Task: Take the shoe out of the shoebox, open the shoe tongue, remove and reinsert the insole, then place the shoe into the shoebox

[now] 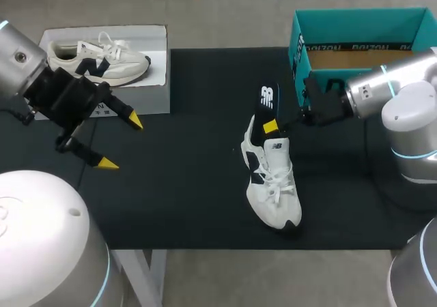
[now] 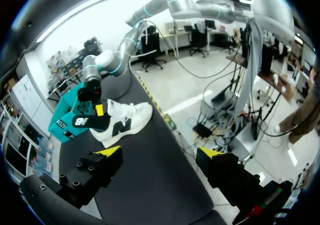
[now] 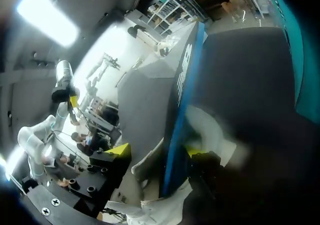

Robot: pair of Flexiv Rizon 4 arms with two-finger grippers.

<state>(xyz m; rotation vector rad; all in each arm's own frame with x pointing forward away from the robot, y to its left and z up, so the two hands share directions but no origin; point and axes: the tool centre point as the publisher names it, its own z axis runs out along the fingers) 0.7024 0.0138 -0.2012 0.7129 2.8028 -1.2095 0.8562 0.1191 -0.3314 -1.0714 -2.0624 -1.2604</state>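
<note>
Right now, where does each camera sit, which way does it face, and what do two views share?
Head view: above and behind, looking down on the black mat; left pincer and right pincer enter from the sides.
Left wrist view: on the left arm, facing the shoe; its own pincer shows.
Right wrist view: on the right arm, close to the insole; its own pincer shows.
Shared: head and left wrist views both show shoe, insole and shoebox.

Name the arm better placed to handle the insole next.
Right. Its end effector is at the insole sticking out of the shoe; the left end effector hangs open far off, by the white shoebox.
</note>
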